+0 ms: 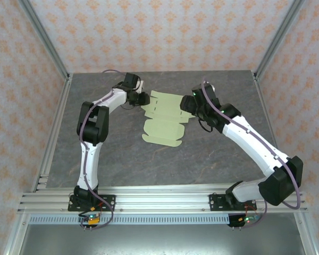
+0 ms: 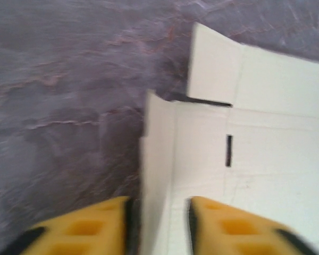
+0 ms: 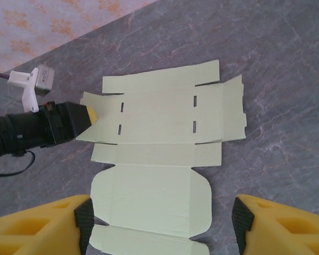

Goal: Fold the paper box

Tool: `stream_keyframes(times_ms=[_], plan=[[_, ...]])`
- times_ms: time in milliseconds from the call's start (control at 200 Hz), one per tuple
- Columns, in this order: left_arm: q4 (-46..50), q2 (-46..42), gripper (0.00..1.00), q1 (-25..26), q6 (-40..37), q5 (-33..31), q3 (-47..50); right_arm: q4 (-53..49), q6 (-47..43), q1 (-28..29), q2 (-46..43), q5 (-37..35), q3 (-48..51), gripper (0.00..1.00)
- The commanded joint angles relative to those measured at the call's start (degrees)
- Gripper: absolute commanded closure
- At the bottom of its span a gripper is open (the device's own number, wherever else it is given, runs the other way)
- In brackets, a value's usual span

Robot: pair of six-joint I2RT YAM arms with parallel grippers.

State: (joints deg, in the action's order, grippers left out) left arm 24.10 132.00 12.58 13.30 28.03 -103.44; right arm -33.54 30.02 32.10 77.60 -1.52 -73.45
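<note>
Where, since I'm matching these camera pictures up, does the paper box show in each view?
Top external: the paper box lies flat mid-table, between the two arms' tips.
Left wrist: the paper box takes up the right half, one side flap raised between the yellow fingers.
Right wrist: the paper box is spread flat in mid-frame.
Shared landmark: the left gripper at the sheet's side flap.

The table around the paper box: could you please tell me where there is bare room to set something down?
Free: the strip of table between the paper box and the front rail. Crowded: beside the box, where the left hand and right hand sit.
</note>
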Motion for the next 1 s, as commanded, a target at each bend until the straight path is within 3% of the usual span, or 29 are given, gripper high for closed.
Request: stream_keyframes(times_ms=[0, 35, 130, 250, 380, 571, 826, 996], plan=[[3.7, -0.6, 0.9, 1.6, -7.1, 4.2, -2.2, 1.1, 10.4, 0.2, -0.9, -1.9, 1.6, 0.31], [3.2, -1.4, 1.0, 1.7, -7.8, 4.5, -1.5, 0.9, 14.1, 0.2, -0.7, -2.5, 1.9, 0.34], [-1.7, -5.2, 1.0, 2.3, -6.1, 4.6, 3.8, -1.6, 23.1, 0.2, 0.8, -4.2, 0.6, 0.33], [-17.4, -15.7, 1.0, 4.4, 0.2, 1.8, 18.9, -3.1, 35.3, 0.2, 2.5, -4.0, -0.6, 0.29], [-34.4, -26.0, 1.0, 7.4, 6.9, -4.5, 33.9, -1.1, 49.2, 0.2, 4.4, 0.5, -0.6, 0.25], [-48.6, -34.4, 1.0, 12.8, 8.6, -10.5, 47.0, -0.1, 61.3, -0.4, 10.2, 5.7, -3.9, 0.15], [-63.8, -40.1, 1.0, 16.0, 5.2, -13.0, 57.2, -6.2, 60.6, -4.9, 15.6, 7.0, -12.1, 0.1], [-65.6, -40.4, 1.0, 16.2, 4.5, -10.9, 57.5, -2.0, 63.3, -8.9, 19.1, 18.2, -11.9, 0.09]])
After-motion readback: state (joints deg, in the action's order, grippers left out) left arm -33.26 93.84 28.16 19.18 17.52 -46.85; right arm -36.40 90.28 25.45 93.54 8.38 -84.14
